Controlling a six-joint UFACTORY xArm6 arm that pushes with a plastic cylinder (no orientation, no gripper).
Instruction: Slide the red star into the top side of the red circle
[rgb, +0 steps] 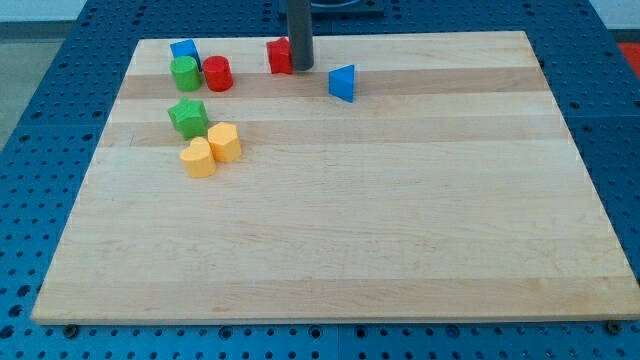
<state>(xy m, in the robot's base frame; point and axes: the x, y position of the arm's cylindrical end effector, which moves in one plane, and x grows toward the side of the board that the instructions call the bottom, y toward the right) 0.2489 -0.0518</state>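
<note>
The red circle (217, 73) is taken as the landmark, near the top left corner of the tabletop (400, 230). The red star (279, 55) is found to its right and slightly higher, apart from it, with bare wood between. My tip (301, 66) is placed at the star's right side, touching or just short of it; no pincer is fitted, so no opening or closing can be told.

Just left of the circle a green cylinder (185, 73) is seen, with a blue block (184, 50) above that. Below the circle lie a green star (188, 117) and two yellow blocks (213, 150). A blue triangle (342, 83) sits well to the right.

The star is judged light, rigid and easily slid, but liable to rotate if pushed off-centre on a point. It cannot be gripped; contact is best made on its upper-right flank, so that it is driven leftward above the circle and then down onto the circle's top side.
</note>
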